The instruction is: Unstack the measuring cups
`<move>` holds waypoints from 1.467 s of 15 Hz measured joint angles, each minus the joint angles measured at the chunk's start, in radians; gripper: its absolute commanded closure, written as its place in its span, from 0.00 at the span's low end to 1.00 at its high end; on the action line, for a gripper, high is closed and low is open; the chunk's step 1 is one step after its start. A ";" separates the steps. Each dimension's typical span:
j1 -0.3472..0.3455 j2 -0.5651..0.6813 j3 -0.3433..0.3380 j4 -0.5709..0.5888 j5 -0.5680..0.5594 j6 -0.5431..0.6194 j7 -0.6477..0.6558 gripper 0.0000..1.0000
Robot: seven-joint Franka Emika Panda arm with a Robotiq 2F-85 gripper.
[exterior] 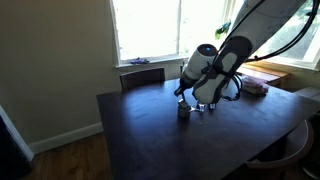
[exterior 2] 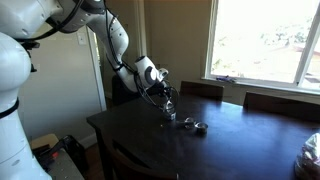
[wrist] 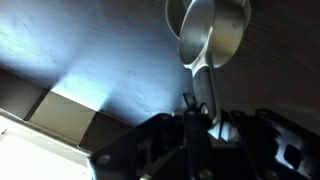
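Note:
The measuring cups are tiny shiny silvery cups on the dark table [exterior: 150, 140]. In the wrist view my gripper [wrist: 203, 115] is shut on the thin handle of one measuring cup [wrist: 212, 38], whose bowl hangs beyond the fingertips with a second rim behind it. In both exterior views the gripper [exterior: 184, 94] [exterior 2: 166, 98] points down at the table middle, with the held cup [exterior: 184, 112] [exterior 2: 170, 115] just under it, at or slightly above the tabletop. More cups [exterior: 201, 107] [exterior 2: 195, 125] lie on the table beside it.
A bulky pinkish-white bag [exterior: 255, 87] lies at the table's far side near the window. Dark chairs [exterior: 143, 77] [exterior 2: 200, 90] stand along the far edge. A wrinkled light object [exterior 2: 310, 155] sits at the table's corner.

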 measured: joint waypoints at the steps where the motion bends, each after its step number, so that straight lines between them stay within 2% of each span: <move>1: 0.008 -0.017 -0.001 -0.018 0.001 0.007 -0.008 0.96; 4: 0.022 -0.067 0.012 -0.067 0.001 0.013 -0.050 0.96; 9: 0.020 -0.169 0.071 -0.159 -0.007 0.020 -0.152 0.96; 10: 0.016 -0.189 0.087 -0.174 -0.008 0.020 -0.166 0.70; 11: 0.008 -0.205 0.106 -0.186 -0.008 0.019 -0.181 0.69; 13: -0.044 -0.234 0.172 -0.207 -0.018 0.018 -0.204 0.57; 15: -0.151 -0.263 0.289 -0.233 -0.034 0.016 -0.229 0.45; 19: -0.449 -0.288 0.592 -0.289 -0.037 -0.006 -0.234 0.18; 21: -0.597 -0.284 0.730 -0.291 -0.033 -0.062 -0.234 0.05; 22: -0.663 -0.280 0.786 -0.282 -0.026 -0.097 -0.234 0.02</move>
